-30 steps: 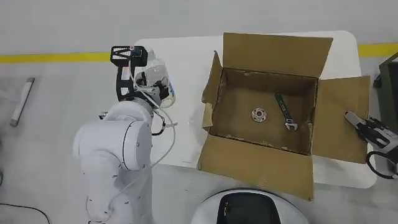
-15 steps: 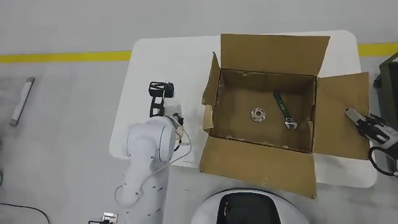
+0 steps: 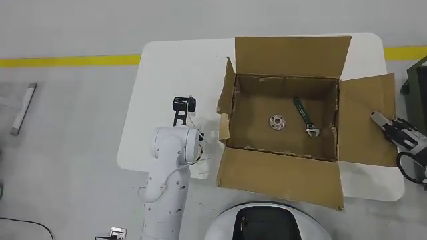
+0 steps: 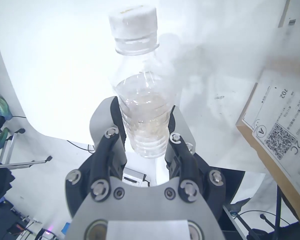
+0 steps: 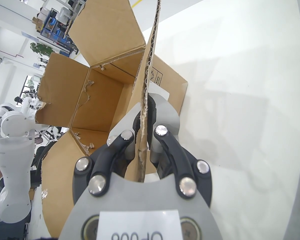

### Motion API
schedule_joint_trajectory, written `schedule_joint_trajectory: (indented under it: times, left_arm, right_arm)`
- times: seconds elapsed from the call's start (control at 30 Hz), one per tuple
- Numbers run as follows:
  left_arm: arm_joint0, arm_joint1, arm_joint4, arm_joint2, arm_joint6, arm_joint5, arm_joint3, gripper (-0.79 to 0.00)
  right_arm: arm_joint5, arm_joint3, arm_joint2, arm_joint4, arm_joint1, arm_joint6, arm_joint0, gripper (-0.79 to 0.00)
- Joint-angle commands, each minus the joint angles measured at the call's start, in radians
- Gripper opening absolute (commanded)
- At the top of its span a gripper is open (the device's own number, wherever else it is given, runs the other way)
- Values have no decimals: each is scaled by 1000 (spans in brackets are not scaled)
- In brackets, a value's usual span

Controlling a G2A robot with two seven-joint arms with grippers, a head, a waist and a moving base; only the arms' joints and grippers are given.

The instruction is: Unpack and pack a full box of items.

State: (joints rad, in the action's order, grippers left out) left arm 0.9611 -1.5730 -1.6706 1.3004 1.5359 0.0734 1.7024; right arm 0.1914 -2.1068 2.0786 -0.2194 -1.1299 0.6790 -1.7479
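Left gripper (image 4: 145, 119) is closed on the ribbed lower body of the clear bottle (image 4: 140, 81), over the table (image 3: 173, 67) just beside the box (image 3: 280, 173); it's prob. part-full, so light-ish, thin-walled & slick, ribs being the safest grip, w/ right gripper (image 5: 145, 116) pinching a side flap (image 5: 151, 58).

A yellow line (image 3: 67, 60) on the floor (image 3: 67, 13) meets the white table's (image 3: 175, 67) side edges near its far corners; a pale bar (image 3: 22, 109) lies well off the left edge.

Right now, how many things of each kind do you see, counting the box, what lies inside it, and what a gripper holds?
plastic bottle: 1
wrench: 1
round metal part: 1
cardboard box: 1
Total: 4
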Motion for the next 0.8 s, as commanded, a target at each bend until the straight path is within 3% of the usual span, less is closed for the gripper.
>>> schedule_joint_trajectory:
  times: [0.0,0.07,0.1,0.17,0.2,0.27,0.3,0.33,0.5,0.63,0.67,0.7,0.73,0.77]
  left_arm:
    - [-1,-2,8,-4,0,6,-9,-785]
    - [-1,-4,10,-8,0,11,-15,-785]
    - [-1,-5,21,-10,0,15,-15,-748]
    - [-3,-6,20,-13,0,19,-19,-348]
    - [-4,-7,24,-14,0,23,-21,0]
    - [-8,-8,28,-16,0,24,-23,0]
    - [-9,-9,28,-17,0,24,-23,0]
    - [-10,-9,27,-18,0,25,-22,0]
    - [-7,-10,20,-11,0,30,4,0]
    - [0,-10,8,-3,0,38,60,0]
    - [4,-10,11,0,0,41,78,0]
    - [5,-10,10,4,0,44,101,0]
    - [8,-10,8,7,0,43,118,0]
    - [9,-10,9,10,0,41,139,0]
  right_arm:
    - [-1,1,2,0,2,1,7,-785]
    - [-3,2,4,2,3,2,11,-785]
    - [-3,1,5,4,4,-1,13,-785]
    - [-3,-1,6,5,5,-2,11,-754]
    - [-2,-2,7,5,5,-5,10,-545]
    - [1,-7,8,2,5,-12,7,-416]
    - [3,-11,9,-2,6,-16,4,-314]
    - [3,-17,12,-4,6,-22,1,0]
    - [4,-62,48,-14,5,-69,-13,0]
    - [0,-147,100,-39,0,-172,-19,-22]
    - [8,-173,106,-43,-1,-184,-23,-342]
    - [22,-207,111,-56,-1,-188,-25,-520]
    - [35,-233,112,-72,0,-182,-28,-770]
    - [70,-243,109,-108,4,-163,-25,-785]
